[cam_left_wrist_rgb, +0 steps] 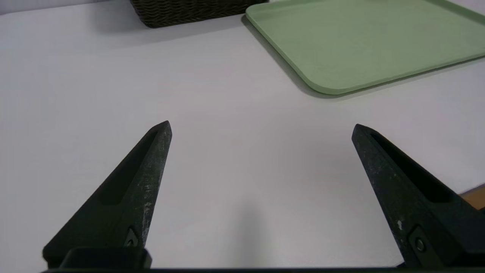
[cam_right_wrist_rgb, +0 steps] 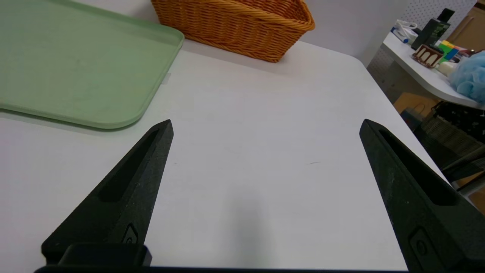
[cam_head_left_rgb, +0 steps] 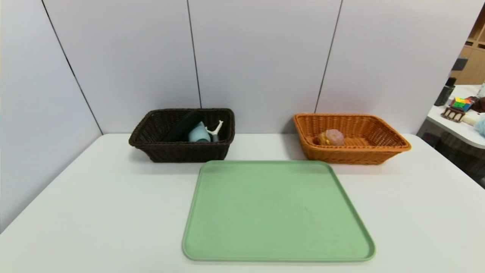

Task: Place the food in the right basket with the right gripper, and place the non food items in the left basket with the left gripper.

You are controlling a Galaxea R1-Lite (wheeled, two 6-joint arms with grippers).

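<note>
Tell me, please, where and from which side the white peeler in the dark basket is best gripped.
Probably by its white Y-head, from above: the peeler leans against the dark basket wall with the head up, beside the cup; its handle is hidden low inside.

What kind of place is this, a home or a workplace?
Probably a lab or office test area: plain grey partition panels behind a white table, and a side table cluttered with assorted props.

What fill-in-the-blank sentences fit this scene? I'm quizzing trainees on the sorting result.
1. The bun lies in the ____ basket.
2. The cup sits in the ____ basket.
3. The green tray holds ____.
4. The left gripper and right gripper are both ____.

Missing words: orange; dark brown; nothing; open
</note>
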